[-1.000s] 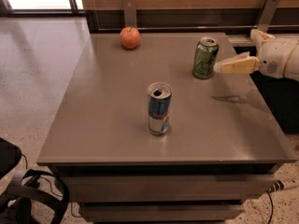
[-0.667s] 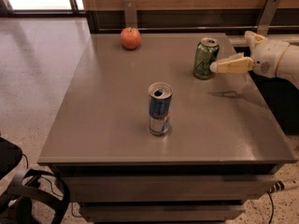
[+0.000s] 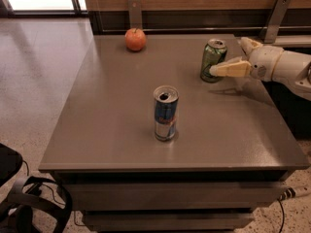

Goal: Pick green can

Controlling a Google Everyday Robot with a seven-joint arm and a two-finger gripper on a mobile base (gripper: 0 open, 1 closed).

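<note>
Camera view: parted tool (image 3: pixel 228 57) at green can (image 3: pixel 213 57), table's (image 3: pixel 112 106) far-right corner.

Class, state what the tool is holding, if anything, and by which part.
Nothing is held. The open tool is just right of the green can, which stands on the table.

A red apple (image 3: pixel 135 39) sits near the far edge of the grey table (image 3: pixel 112 110). 1 blue-and-silver can (image 3: pixel 165 113) stands upright mid-table, well apart from the gripper (image 3: pixel 227 57) over the far right side. Black straps (image 3: pixel 34 203) lie on the floor (image 3: pixel 34 81) at the lower left.
</note>
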